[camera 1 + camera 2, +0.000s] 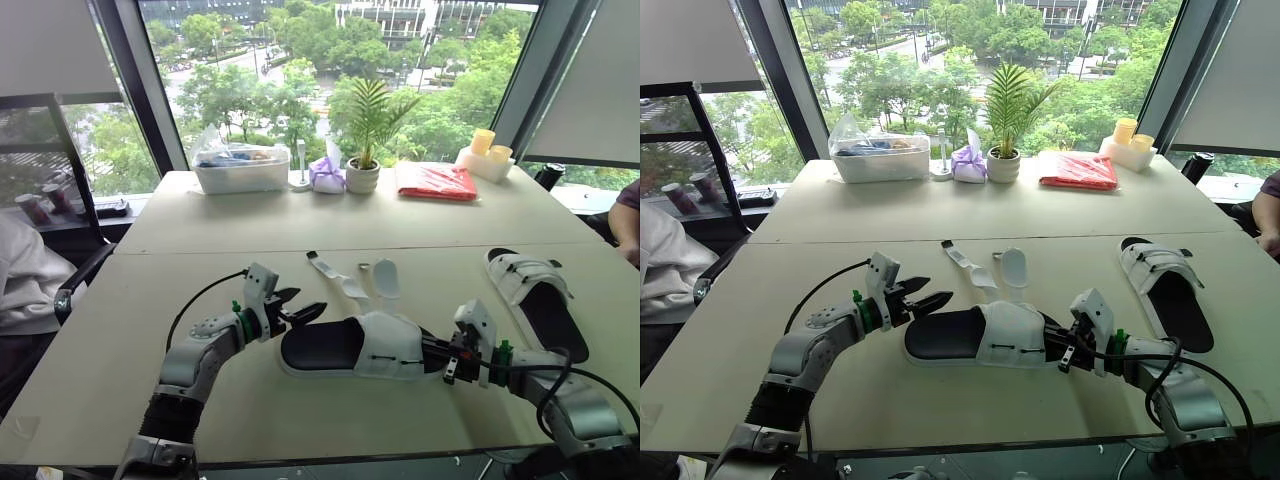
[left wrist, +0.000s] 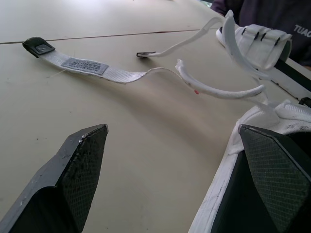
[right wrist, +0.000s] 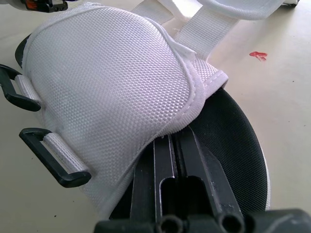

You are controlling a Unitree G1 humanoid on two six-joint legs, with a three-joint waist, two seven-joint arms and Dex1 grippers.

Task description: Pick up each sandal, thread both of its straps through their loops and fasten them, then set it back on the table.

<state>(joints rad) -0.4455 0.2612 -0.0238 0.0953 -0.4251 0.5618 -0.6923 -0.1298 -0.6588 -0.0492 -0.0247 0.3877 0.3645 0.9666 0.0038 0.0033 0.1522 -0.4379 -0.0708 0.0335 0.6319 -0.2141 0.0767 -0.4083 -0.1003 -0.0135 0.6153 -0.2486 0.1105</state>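
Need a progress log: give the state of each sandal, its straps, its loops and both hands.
Near sandal: flat on the table, unfastened.
Its straps: loose, lying on the table beyond it.
Its loops: empty.
Far sandal: flat on the table, straps closed across the upper.
Left hand: open at the near sandal's heel.
Right hand: shut, tucked under the near sandal's upper.

Bright, even daylight enters through the windows (image 1: 300, 80) at 12 o'clock. A soft shadow lies under the sandal (image 1: 350, 348) on the pale desk (image 1: 120, 340).
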